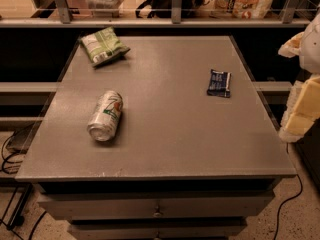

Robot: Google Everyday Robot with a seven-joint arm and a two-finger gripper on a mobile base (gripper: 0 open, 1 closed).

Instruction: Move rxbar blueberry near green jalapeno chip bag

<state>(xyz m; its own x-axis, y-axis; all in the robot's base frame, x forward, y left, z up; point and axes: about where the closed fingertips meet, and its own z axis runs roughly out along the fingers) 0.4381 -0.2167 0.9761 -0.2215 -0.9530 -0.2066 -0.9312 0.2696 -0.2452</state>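
Note:
The rxbar blueberry [219, 83], a small flat dark blue wrapper, lies on the right side of the grey table [170, 134]. The green jalapeno chip bag [102, 45], green and white and crinkled, lies at the table's far left corner. The two are far apart. My gripper [301, 101] shows as pale white and yellow parts at the right edge of the view. It is beyond the table's right edge, to the right of the blue bar, and touches nothing.
A silver-green soda can [105, 116] lies on its side on the left half of the table, between the front edge and the chip bag. A shelf rail [175, 21] runs behind the table. Cables [10, 154] lie on the floor at left.

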